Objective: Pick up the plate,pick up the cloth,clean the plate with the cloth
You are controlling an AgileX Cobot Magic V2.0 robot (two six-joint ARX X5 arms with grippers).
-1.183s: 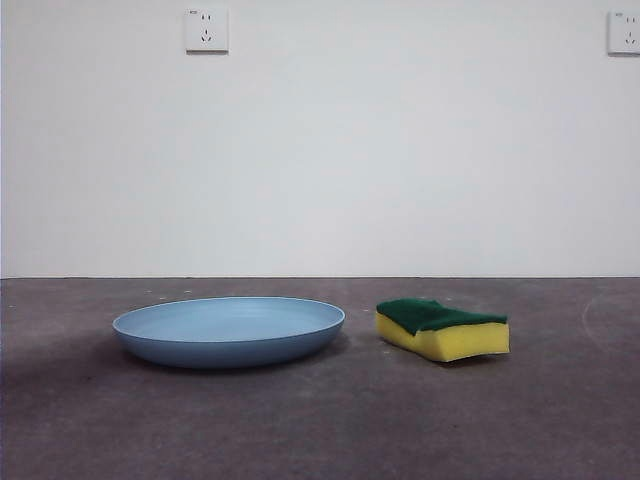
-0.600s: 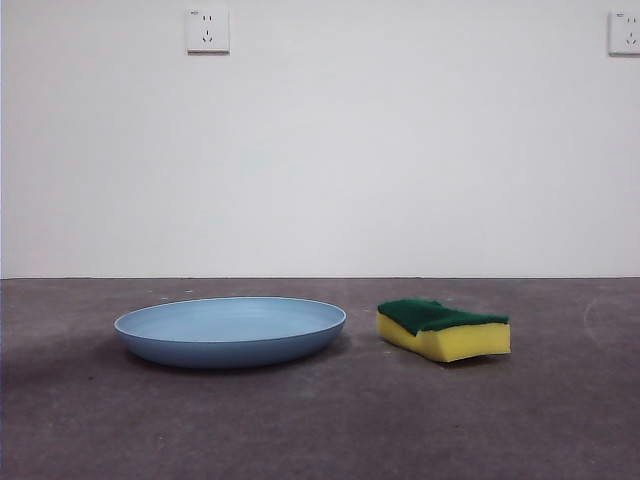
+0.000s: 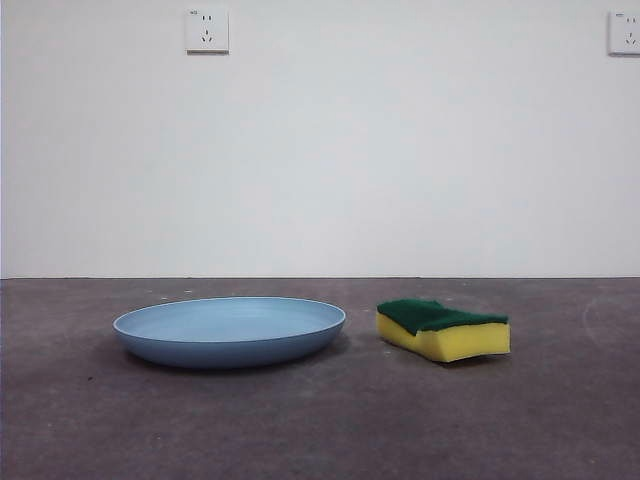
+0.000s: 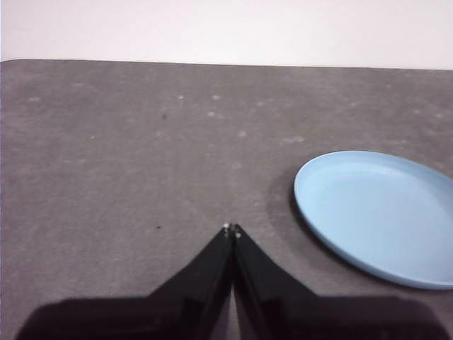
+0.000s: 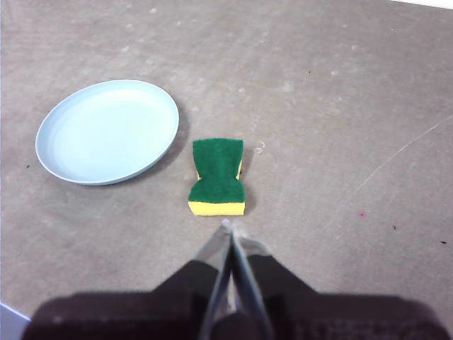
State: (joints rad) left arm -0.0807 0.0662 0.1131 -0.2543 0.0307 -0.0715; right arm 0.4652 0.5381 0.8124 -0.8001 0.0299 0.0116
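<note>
Nothing on the table (image 3: 320, 420) has shifted since a second ago in the front view: the plate (image 3: 229, 331) lies flat left of the cloth (image 3: 443, 329), apart, green side up, neither arm visible. Left wrist view: the left pincer (image 4: 231, 229) is closed and empty beside the plate (image 4: 379, 212), whose right edge is cut off. Right wrist view: the right pincer (image 5: 229, 225), closed and empty, hangs near the cloth (image 5: 217, 176), its long axis running away from the pincer.
</note>
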